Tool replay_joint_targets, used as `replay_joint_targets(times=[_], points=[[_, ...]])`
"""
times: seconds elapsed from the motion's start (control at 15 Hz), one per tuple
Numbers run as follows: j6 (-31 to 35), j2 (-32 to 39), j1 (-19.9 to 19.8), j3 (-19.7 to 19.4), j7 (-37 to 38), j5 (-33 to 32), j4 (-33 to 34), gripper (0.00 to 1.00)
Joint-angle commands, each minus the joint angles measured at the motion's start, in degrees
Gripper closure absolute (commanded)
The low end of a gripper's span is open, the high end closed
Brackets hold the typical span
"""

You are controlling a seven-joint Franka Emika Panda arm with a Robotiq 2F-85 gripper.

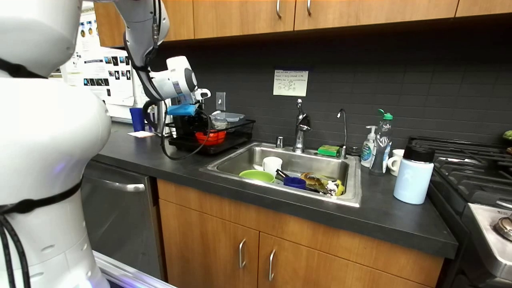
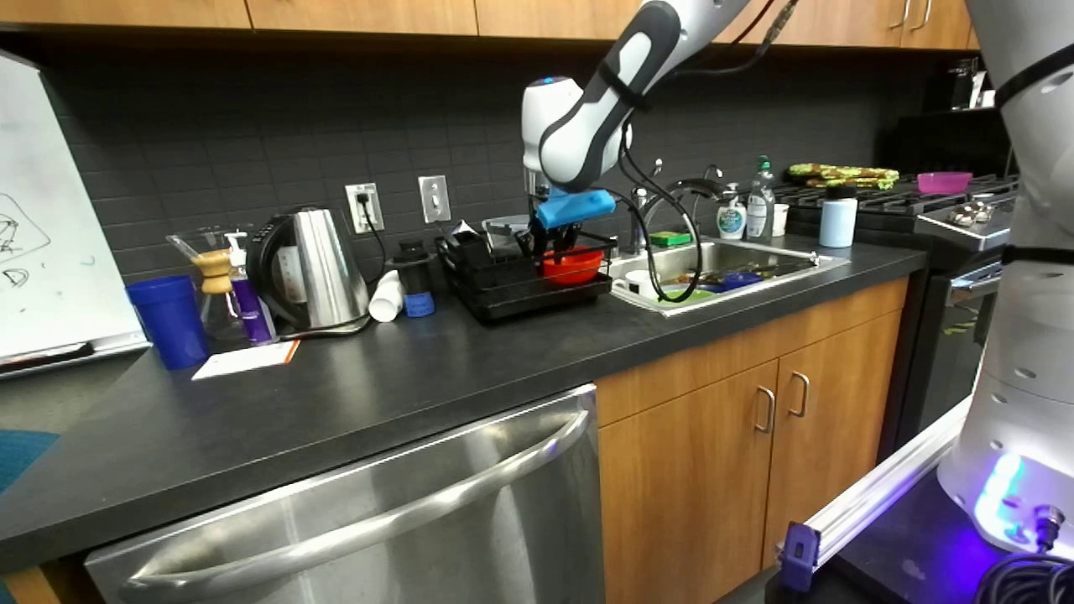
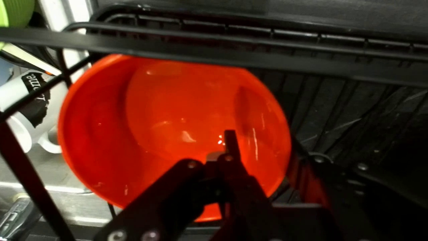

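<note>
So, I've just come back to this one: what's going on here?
The robot arm hangs over the black dish rack beside the sink. Its fingers straddle the wall of a red-orange bowl, one inside and one outside; whether they grip it, I can't tell. The bowl sits in the rack, while a green bowl and a white mug are in the sink.

I see wooden cabinets [image 2: 361,17] above a dark tiled wall [image 2: 277,147], a black countertop [image 2: 394,365] below, and a whiteboard [image 2: 50,226] near one end.
</note>
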Motion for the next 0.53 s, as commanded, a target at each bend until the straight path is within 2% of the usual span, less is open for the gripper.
replay_joint_targets(times=[0.0, 0.07, 0.13, 0.47], points=[[0.6, -0.2, 0.5, -1.2, -0.3, -0.5, -0.9, 0.93], [0.8, -0.2, 0.7, -1.3, -0.3, -0.5, -0.9, 0.99], [1.0, -0.2, 0.8, -1.3, -0.3, -0.4, -1.0, 1.0], [0.8, -1.4, 0.2, -0.7, -0.9, 1.5, -1.7, 0.99]])
